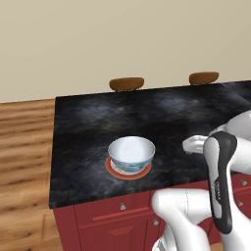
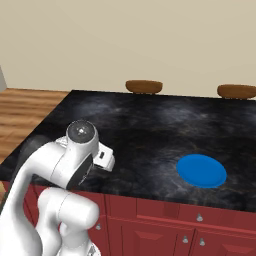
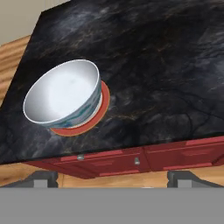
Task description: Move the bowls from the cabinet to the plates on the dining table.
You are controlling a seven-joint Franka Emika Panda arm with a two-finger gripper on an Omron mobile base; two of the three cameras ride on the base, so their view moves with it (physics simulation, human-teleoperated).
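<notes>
On the black marbled table (image 1: 88, 122) stands one white bowl (image 1: 131, 153) with a blue-teal pattern on its outside, upright and empty, resting on one orange-red plate (image 1: 128, 172) whose rim shows all round the bowl's base. Bowl and plate sit near the table's front edge toward its left end, as the left base view has it. One bright blue plate (image 2: 201, 170) lies bare on the same top, seen in the right base view, also near the front edge. That makes one bowl and two plates counted. Two brown stools (image 1: 126, 83) (image 1: 204, 78) show their round tops past the far edge of the table, well apart from each other. Below the front edge run red drawers (image 2: 200, 217) with small silver knobs; four knobs can be counted in the right base view. In the hand view the gripper (image 3: 112, 177) has its two dark tips at the bottom, spread wide apart with nothing between them, and it hangs off the front of the table, clear of the bowl, which lies up and to the left in that view. A wooden floor (image 1: 24, 147) runs along the left of the table.
</notes>
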